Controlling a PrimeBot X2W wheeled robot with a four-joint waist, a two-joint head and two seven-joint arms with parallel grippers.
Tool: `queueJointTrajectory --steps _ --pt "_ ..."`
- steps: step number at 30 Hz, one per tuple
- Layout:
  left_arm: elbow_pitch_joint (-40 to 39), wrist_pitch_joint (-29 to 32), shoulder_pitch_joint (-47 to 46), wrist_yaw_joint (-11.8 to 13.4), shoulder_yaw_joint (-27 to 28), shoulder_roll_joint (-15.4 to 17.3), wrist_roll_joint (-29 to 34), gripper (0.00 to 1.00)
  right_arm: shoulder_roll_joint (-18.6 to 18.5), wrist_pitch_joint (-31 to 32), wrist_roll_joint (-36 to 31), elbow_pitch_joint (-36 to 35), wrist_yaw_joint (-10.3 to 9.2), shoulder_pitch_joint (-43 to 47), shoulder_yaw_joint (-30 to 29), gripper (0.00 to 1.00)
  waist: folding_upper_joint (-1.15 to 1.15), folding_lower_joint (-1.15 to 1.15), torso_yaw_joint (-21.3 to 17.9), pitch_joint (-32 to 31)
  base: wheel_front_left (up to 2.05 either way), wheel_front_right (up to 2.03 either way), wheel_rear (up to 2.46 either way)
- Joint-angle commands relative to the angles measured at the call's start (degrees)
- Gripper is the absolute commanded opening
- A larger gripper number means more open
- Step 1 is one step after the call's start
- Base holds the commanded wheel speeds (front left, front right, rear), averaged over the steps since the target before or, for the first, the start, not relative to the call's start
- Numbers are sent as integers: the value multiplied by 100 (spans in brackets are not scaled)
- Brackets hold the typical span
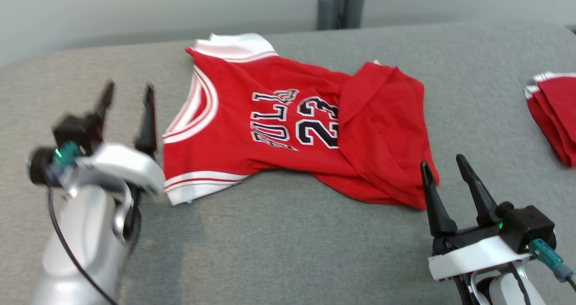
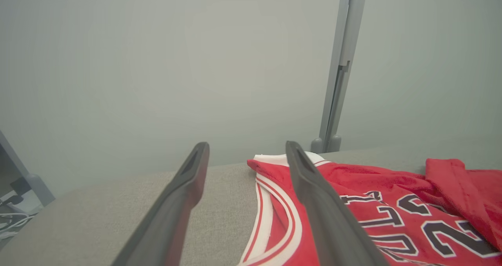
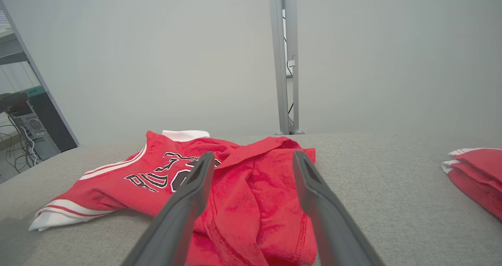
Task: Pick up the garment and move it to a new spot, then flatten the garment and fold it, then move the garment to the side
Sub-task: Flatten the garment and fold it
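Head view: the red jersey [image 1: 288, 125] is seen crumpled on the grey surface [image 1: 279, 242], its right part folded over. The left gripper [image 1: 129, 87] and right gripper [image 1: 443, 162] are spread, empty. Soft, light cloth is judged best pinched at the white-trimmed left corners.

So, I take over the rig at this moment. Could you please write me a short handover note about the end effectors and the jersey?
Left end effector: open, empty, beside the jersey's white-trimmed end.
Right end effector: open, empty, by the jersey's rumpled plain end.
Jersey: lies on the grey table with the print up. The plain end is flopped over itself, so it is not flat.
Folded red garments: stacked at the table's right edge.
Done: the jersey is down and nothing is held.
Left: flatten, fold, move it to the side.
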Motion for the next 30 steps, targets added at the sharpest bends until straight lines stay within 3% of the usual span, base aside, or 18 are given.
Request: queueJointTrajectory --steps 1,5,13,22,30 --pt "-189 -22 302 9 14 -42 2 100 -30 -25 -35 16 -3 97 -32 100 0 0 375 -388 0 0 0" --pt "-752 -17 1157 49 98 -235 25 100 -31 -22 -26 34 -3 247 -30 100 0 0 518 -611 0 0 0" --pt "-1147 -17 2019 187 139 -603 67 100 -29 4 45 -5 -3 331 -57 100 0 0 608 -736 0 0 0" --pt "-1141 -17 2112 169 219 -736 185 100 -29 20 53 -56 -3 307 16 100 0 0 536 -619 0 0 0" --pt "-360 281 1877 141 27 -740 231 100 -30 34 53 -81 -3 205 129 100 0 0 339 -386 0 0 0"
